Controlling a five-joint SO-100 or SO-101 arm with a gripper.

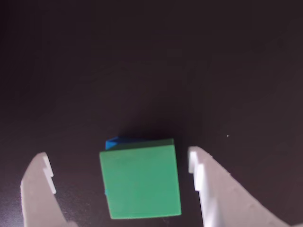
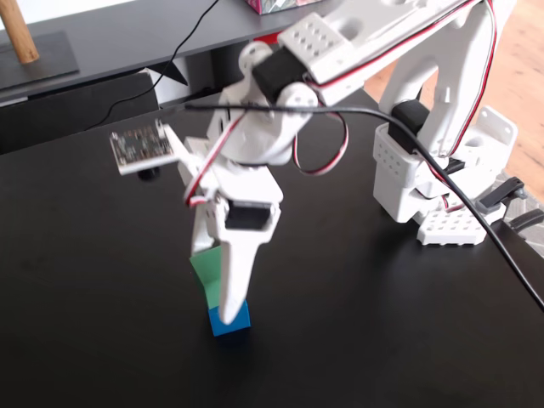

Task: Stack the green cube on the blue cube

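Observation:
The green cube (image 1: 140, 180) sits on top of the blue cube (image 1: 112, 142), of which only a sliver shows at the green cube's far left corner in the wrist view. My gripper (image 1: 118, 158) is open and straddles the green cube, with a gap between each white finger and the cube's sides. In the fixed view the gripper (image 2: 217, 293) points down over the stack. The green cube (image 2: 206, 272) is partly hidden behind the front finger (image 2: 234, 263). The blue cube (image 2: 238, 323) rests on the black table beneath it.
The black table (image 2: 102, 280) stretches to the left and the front of the stack. The arm's white base (image 2: 442, 187) stands at the right with a black cable (image 2: 476, 229) running across the table. A grey shelf edge (image 2: 102, 42) lies at the back.

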